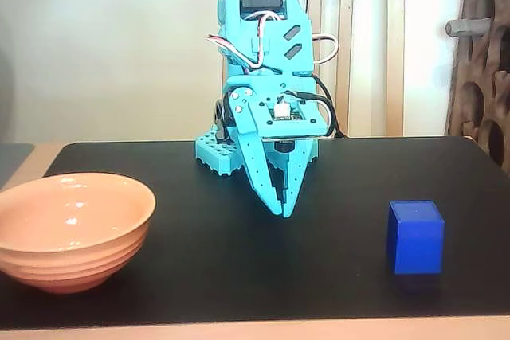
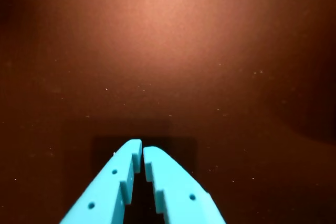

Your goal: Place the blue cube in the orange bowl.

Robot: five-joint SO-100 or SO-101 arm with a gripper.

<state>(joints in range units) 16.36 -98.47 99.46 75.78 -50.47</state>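
Pinched nearly together and empty, my gripper (image 1: 283,211) hung tip-down over bare black table (image 2: 168,51). In the fixed view the blue cube (image 1: 415,236) sat well right, the orange bowl (image 1: 72,228) far left. I judged I should spread the fingers first, then swing right and straddle the cube squarely.

Looks like a home room: pale wall (image 1: 103,37), wooden slats (image 1: 351,45) behind, carved wooden screen (image 1: 482,77) at right, black table (image 1: 239,276) with light wood edge. Hobby setup.
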